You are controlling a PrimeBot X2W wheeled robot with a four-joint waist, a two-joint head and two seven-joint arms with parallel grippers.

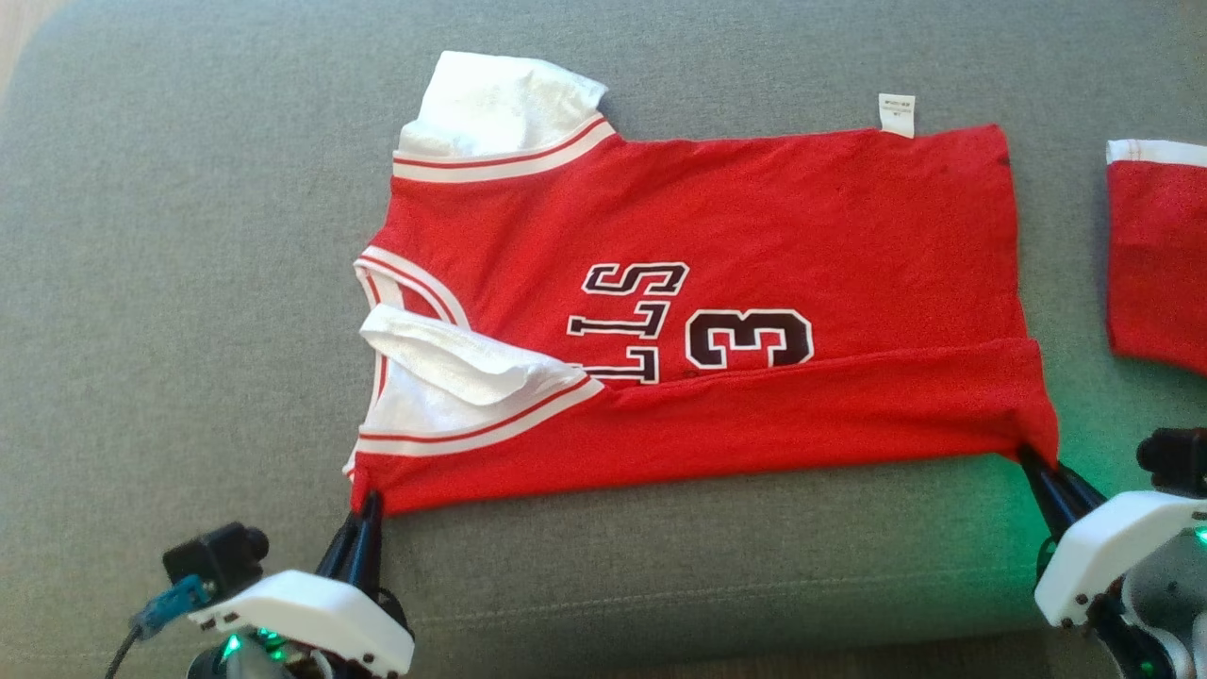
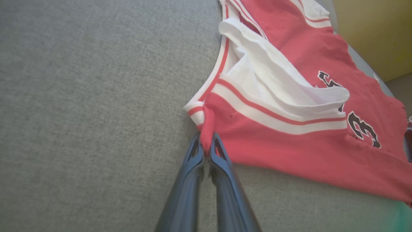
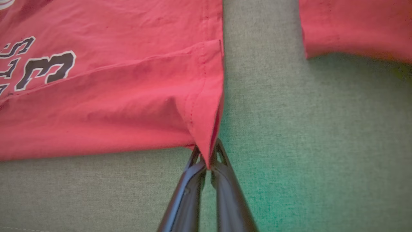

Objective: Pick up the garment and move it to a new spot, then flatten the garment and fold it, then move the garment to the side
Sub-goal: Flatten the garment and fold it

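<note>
Garment (image 1: 717,236): a red jersey with white sleeves is laid flat on the grey upholstered surface (image 1: 189,283), collar end toward the robot's left, hem toward its right.

The near long edge is seen doubled over onto the body as a band running the full length. The fold line covers the lower part of the black lettering (image 1: 627,316) and passes just beside the numeral 3 (image 1: 750,338).

The near sleeve (image 1: 453,363) is rumpled and rests partly on the folded band. The far sleeve (image 1: 500,104) projects beyond the far edge. A white care label (image 1: 897,114) is noted sticking out at the far edge near the hem.

Left gripper (image 1: 363,509): the fingers are pressed together and clamped on the near corner at the collar end. In the left wrist view a pinch of red cloth is seen between the fingertips (image 2: 194,154).

Right gripper (image 1: 1037,467): the fingers are likewise clamped, on the near hem corner. In the right wrist view the corner is drawn to a point at the tips.

A second red piece (image 1: 1155,264) with a white band is recorded on the same surface, apart from the hem, at the right edge of the head view.
</note>
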